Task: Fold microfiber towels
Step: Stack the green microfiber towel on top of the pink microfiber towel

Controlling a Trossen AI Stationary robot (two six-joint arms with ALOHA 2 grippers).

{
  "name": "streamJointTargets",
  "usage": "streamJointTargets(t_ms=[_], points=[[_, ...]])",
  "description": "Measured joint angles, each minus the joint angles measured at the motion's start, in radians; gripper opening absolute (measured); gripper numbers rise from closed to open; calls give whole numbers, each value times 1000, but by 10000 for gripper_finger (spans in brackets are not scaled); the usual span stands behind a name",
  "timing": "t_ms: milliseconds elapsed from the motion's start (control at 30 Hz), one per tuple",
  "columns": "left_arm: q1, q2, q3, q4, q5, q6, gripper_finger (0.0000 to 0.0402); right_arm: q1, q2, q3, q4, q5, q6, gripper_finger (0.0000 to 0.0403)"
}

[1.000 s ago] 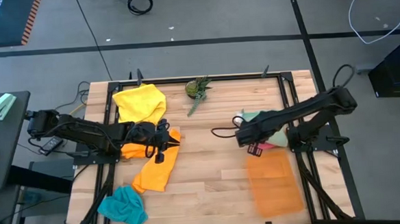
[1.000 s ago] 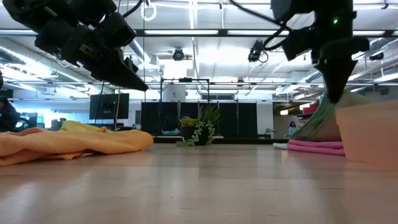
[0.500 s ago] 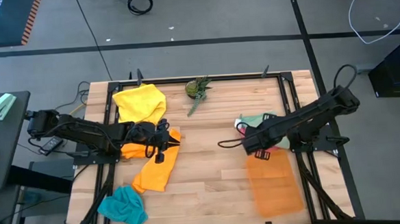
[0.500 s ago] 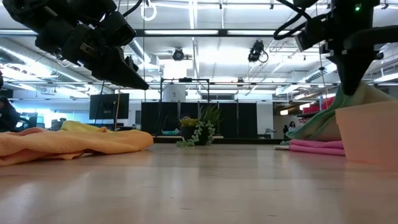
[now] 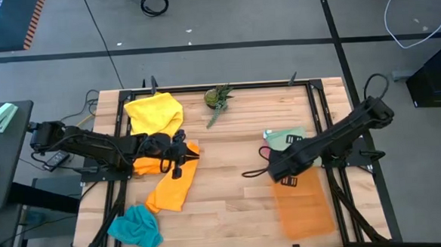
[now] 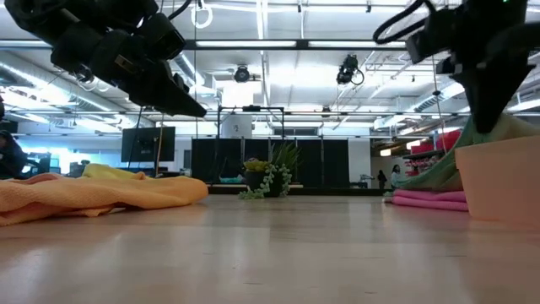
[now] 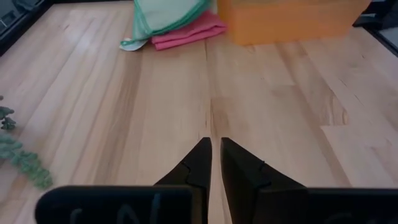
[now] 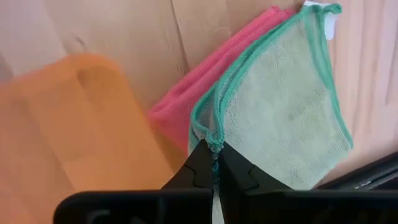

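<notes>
My right gripper (image 5: 277,170) is shut on a pale green microfiber towel (image 5: 285,139) with a teal hem. That towel lies partly on a pink towel (image 8: 180,99) at the table's right. My left gripper (image 7: 214,146) hangs shut above the table's left side with nothing between its fingers, just over an orange towel (image 5: 171,185) that lies crumpled on the wood. A yellow towel (image 5: 156,112) lies at the far left and a teal towel (image 5: 135,228) at the near left corner. My right gripper pinches the pale green towel's teal-hemmed edge (image 8: 214,138) between its two fingers, at a gathered spot on the towel's near side. The fingers come from above, pointing steeply down. The towel slants up to them (image 6: 439,165), and its far part rests on the pink towel.
A translucent orange bin stands right under and beside my right gripper at the near right. A small green plant (image 5: 218,98) stands at the far middle. Bare wood (image 5: 231,191) spans the table's middle. Black frame rails run along the table's edges.
My right gripper has gone toward the table's near edge, staying shut on the pale green towel. The towel has been drawn after it, from a bunch into a flatter sheet over the pink towel.
</notes>
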Motion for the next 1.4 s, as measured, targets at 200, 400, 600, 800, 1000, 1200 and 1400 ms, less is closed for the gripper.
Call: streamJointTargets(t_ms=[200,400,600,800,1000,1200,1400], points=[[-6,0,0,0,0,-26,35,-22,112,0,17,-2,-25,7],[-15,0,0,-1,1,-26,35,-65,139,0,47,-31,-82,17],[-19,0,0,-2,0,-32,38,-154,139,0,85,-89,-129,16],[-25,0,0,-14,1,-25,32,-181,122,0,94,-233,-94,40],[-24,0,0,-14,0,-4,40,-179,67,7,83,-244,-36,107],[-23,0,0,-15,0,-4,45,-187,-59,26,70,-194,-3,168],[-23,0,0,-13,0,-4,37,-261,-132,-68,83,-102,32,102]])
